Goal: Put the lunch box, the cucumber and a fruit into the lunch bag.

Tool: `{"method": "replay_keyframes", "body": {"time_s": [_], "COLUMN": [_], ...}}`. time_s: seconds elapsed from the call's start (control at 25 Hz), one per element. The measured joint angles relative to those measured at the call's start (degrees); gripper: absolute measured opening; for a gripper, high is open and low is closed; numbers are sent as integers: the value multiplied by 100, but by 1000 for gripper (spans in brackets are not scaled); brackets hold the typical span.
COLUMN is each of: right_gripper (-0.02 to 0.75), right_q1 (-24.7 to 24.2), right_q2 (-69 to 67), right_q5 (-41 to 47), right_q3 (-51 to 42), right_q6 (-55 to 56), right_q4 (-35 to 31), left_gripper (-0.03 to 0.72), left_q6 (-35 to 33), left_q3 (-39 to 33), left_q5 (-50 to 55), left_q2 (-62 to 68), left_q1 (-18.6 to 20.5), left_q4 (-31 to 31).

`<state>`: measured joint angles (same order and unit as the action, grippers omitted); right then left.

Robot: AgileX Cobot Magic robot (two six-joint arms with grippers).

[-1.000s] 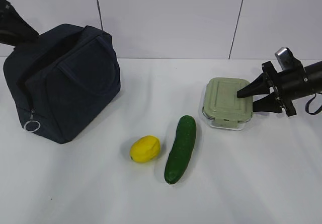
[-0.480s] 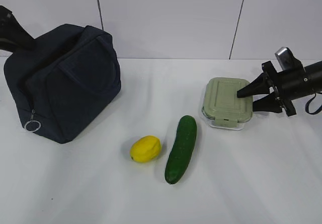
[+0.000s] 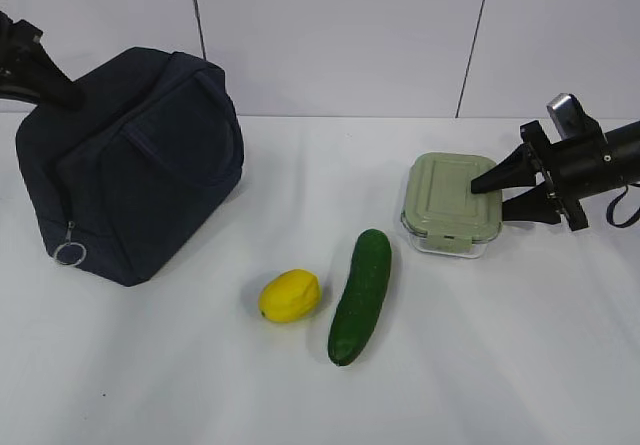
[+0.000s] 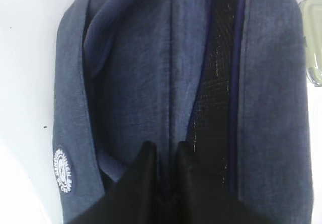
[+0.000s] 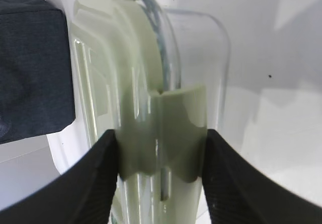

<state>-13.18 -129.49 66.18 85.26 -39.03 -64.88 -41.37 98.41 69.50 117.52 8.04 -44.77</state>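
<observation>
Jaws first: the left gripper (image 4: 162, 156) is up at the top rear corner of the lunch bag (image 3: 135, 165), and from the wrist camera its two black fingers sit nearly together with a fold of the navy fabric between them, so it looks clenched on the bag's top edge, though it's dark down there and hard to be fully sure. Over on the other side, the right gripper (image 5: 160, 148) has its jaws spread on either side of the lunch box (image 3: 450, 205), one finger against each face at the sage-green latch tab, box sitting on the bench (image 3: 500, 365). From the front camera its upper finger is over the lid and its lower one is by the glass side.

Rest of the layout: the bag stands on the left of the white bench, leaning a bit, the silver zipper ring (image 3: 68, 254) dangling on its front-left corner. Its top looks parted in the wrist shot, with black mesh lining showing. The cucumber (image 3: 360, 295) lies roughly in the middle, angled with its far end toward the box but not touching it. The fruit (image 3: 290, 295), small and yellow, sits just beside the cucumber's middle on its left, with a small gap. Both are well apart from the bag.
</observation>
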Motion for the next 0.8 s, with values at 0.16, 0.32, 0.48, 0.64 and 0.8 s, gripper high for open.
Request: {"method": "replay_keyframes", "body": {"time_s": [0.16,0.32,0.48,0.64,0.8], "right_gripper": [392,392,392,392,392], "right_q1": [0,0,0,0,0], "right_q2": [0,116,455,723,901], "right_q5": [0,-10,-10,8,15], "right_q3": [0,-22,-22,-22,-29], "right_q6": [67,108,108,190,367], "right_q4": [0,0,-39,-64,-106], "left_gripper": [36,35,35,34,34], "left_q6": [358,759,1023,1188,1291], "left_q3": [0,0,0,0,0], "left_q5": [0,0,-74,-329,-612], "left_q2": [0,-54,-213,-225,-225], "left_q1": [0,-34,-249,-589,-917], "left_q4": [-9,-9,-9,-9,12]}}
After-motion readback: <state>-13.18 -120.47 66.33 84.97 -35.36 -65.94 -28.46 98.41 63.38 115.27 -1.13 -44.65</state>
